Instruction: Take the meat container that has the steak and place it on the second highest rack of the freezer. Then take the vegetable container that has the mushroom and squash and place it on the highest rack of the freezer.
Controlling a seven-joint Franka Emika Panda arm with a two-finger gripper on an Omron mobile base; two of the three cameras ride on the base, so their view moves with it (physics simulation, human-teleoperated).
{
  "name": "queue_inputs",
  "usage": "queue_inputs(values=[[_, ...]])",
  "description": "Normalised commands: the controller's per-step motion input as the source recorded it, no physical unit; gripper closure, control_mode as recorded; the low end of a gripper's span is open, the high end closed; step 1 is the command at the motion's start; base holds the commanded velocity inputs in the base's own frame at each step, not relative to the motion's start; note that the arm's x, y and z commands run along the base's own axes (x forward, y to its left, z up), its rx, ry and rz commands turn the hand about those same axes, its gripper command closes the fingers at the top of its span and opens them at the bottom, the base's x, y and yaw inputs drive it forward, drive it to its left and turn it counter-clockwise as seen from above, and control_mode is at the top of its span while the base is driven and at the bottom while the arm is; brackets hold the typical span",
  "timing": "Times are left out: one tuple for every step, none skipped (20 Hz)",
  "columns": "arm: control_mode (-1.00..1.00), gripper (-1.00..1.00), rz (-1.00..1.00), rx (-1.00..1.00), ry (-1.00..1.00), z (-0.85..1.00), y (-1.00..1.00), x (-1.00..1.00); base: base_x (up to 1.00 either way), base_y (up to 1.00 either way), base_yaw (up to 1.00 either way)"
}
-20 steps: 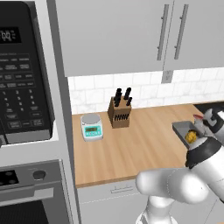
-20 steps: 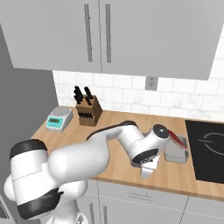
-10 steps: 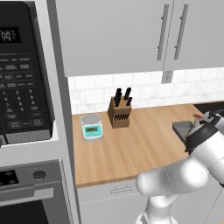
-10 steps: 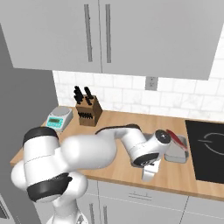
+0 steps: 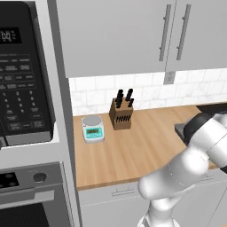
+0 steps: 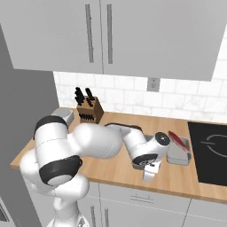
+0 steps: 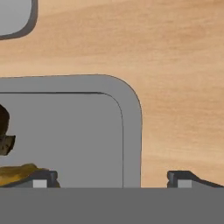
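your gripper (image 7: 109, 177) hangs wide open astride the vegetable container (image 7: 131, 131) rim; it's likely stiff and light, so pinch that wall.

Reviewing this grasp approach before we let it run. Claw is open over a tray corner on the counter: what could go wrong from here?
1. The open claw straddles the rim of the vegetable tray near a rounded corner; closing there may slip off.
2. It hangs over the tray with the mushroom and squash, while the steak, due first, lies in the other tray.
3. The two trays sit close together, so lifting one may nudge the other.
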Motion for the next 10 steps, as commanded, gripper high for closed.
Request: queue_inputs(values=[[-1.00, -1.00, 0.00, 0.00, 0.00, -0.30, 0.00, 0.14, 0.00, 0.00, 0.00], [-1.00, -1.00, 0.00, 0.00, 0.00, -0.31, 0.00, 0.09, 0.00, 0.00, 0.00], [-1.00, -1.00, 0.00, 0.00, 0.00, -0.31, 0.00, 0.04, 0.00, 0.00, 0.00], [-1.00, -1.00, 0.01, 0.00, 0.00, -0.35, 0.00, 0.00, 0.00, 0.00, 0.00], [-1.00, 1.00, 0.03, 0.00, 0.00, -0.44, 0.00, 0.00, 0.00, 0.00, 0.00], [-1.00, 1.00, 0.04, 0.00, 0.00, -0.38, 0.00, 0.00, 0.00, 0.00, 0.00], [-1.00, 1.00, 0.03, 0.00, 0.00, -0.11, 0.00, 0.00, 0.00, 0.00, 0.00], [-1.00, 1.00, 0.00, 0.00, 0.00, 0.00, 0.00, 0.00, 0.00, 0.00, 0.00], [-1.00, 1.00, 0.00, 0.00, 0.00, 0.00, 0.00, 0.00, 0.00, 0.00, 0.00], [-1.00, 1.00, 0.00, 0.00, 0.00, 0.00, 0.00, 0.00, 0.00, 0.00, 0.00]])
